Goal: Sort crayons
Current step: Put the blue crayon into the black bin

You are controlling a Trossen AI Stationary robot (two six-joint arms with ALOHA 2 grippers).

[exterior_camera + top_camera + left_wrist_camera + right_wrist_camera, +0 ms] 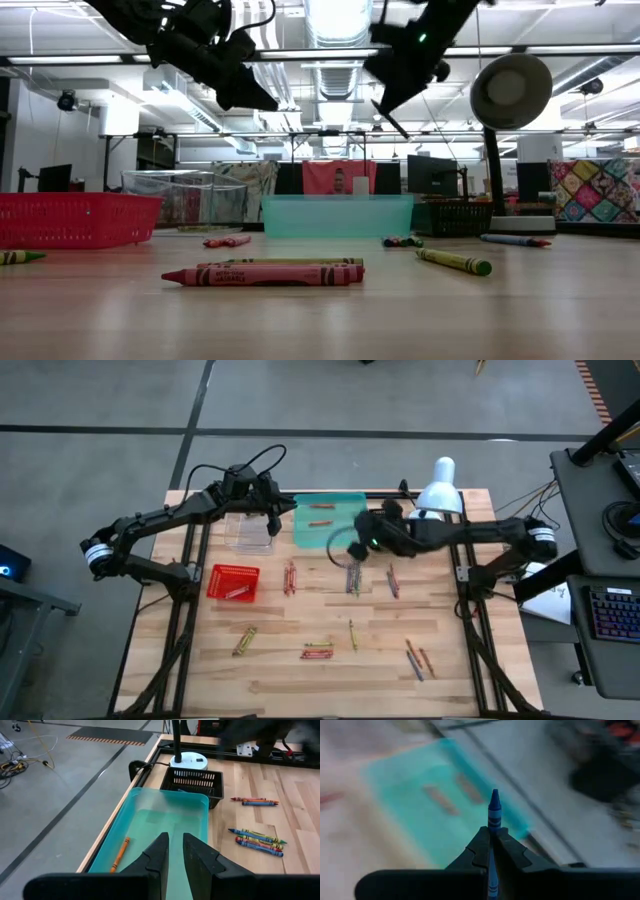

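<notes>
Both arms are dark, jointed tubes with pale grey collars near their bases; black cables loop over the left arm's wrist. A small green light glows on the right arm's wrist; each gripper's fingers are black, wedge-shaped plastic.

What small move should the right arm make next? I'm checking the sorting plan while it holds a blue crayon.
Probably carry on toward a container and stop above it before letting go. The right gripper is shut on the blue crayon, raised above the table, with the teal tray ahead holding orange crayons; which bin suits blue is unclear.
</notes>
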